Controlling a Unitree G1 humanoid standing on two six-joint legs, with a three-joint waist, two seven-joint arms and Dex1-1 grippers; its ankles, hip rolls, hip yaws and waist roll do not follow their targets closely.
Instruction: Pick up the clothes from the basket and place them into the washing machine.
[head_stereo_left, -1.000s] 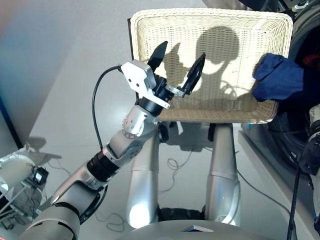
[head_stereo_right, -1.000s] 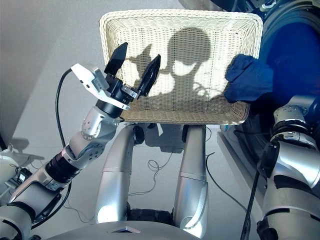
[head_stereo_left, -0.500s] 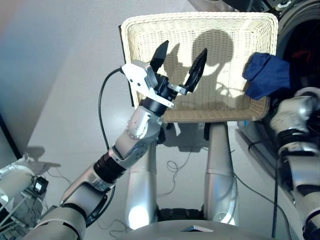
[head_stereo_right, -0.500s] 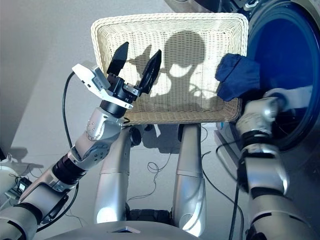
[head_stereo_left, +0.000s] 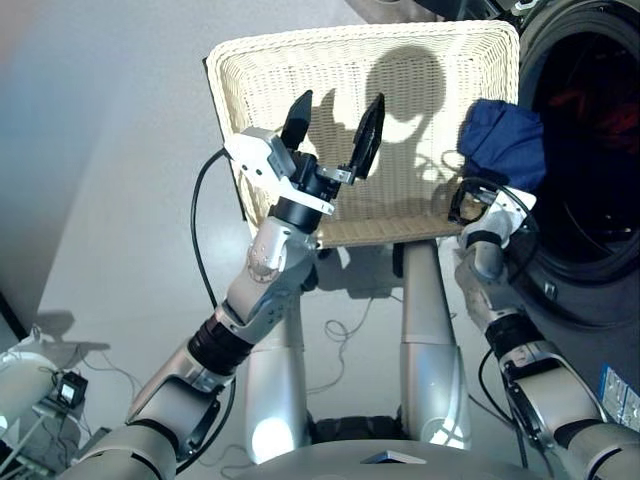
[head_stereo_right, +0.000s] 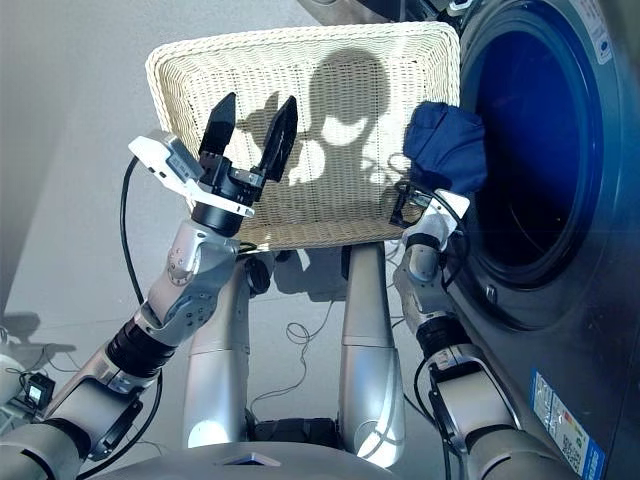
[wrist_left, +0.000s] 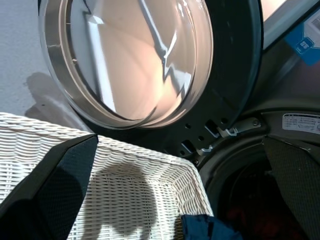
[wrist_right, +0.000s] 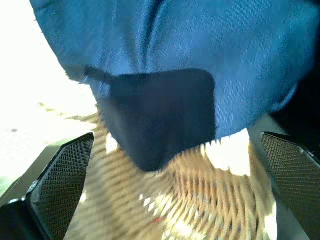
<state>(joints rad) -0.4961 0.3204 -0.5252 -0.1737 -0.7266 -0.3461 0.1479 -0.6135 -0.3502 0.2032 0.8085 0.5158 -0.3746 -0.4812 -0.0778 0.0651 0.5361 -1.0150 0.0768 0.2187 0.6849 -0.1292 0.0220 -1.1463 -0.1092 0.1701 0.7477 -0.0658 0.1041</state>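
Right gripper (wrist_right: 170, 195), fingers apart, faces the navy garment (wrist_right: 200, 55) just ahead; closing shallow could snag the basket (head_stereo_left: 300, 60) rim.

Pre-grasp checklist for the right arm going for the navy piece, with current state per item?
1. Right tool open: ok, the right wrist view shows both fingers spread wide.
2. Target in front of it: ok, the navy garment fills the right wrist view, just ahead of the fingers.
3. Garment free to lift: ok, it lies alone on the right end of the basket, draped over the rim.
4. Left tool clear: ok, open and empty over the basket's left half.
5. Washing machine door open: ok, porthole uncovered.
6. Drum contents: cannot tell, only something red shows inside.
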